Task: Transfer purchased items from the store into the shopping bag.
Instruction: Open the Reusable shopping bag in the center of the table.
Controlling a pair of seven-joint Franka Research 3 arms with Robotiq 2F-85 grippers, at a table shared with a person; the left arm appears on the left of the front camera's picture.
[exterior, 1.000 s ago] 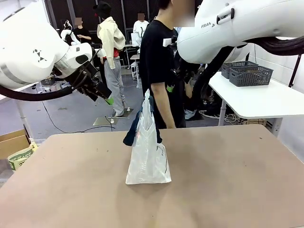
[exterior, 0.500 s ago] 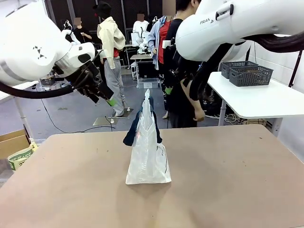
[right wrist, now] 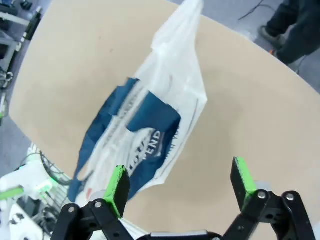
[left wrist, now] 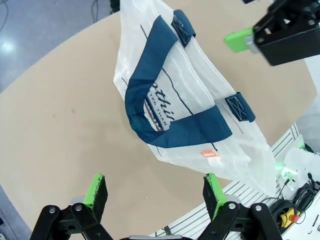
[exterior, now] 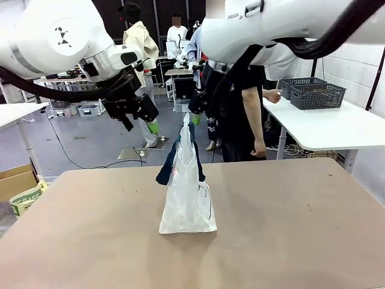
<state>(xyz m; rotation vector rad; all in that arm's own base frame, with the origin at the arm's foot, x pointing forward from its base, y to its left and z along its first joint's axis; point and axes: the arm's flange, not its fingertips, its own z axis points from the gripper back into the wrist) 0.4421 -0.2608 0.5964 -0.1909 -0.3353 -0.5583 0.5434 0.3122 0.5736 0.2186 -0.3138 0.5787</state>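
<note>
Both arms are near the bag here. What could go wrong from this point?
1. The shopping bag stands thin and unsupported on the table, tapering to a narrow top; a nudge from either open gripper could tip it.
2. The left gripper and right gripper hang on either side of the bag's top, so they might clash when reaching in.
3. The navy handles droop over the bag's sides; a finger could snag one.
</note>
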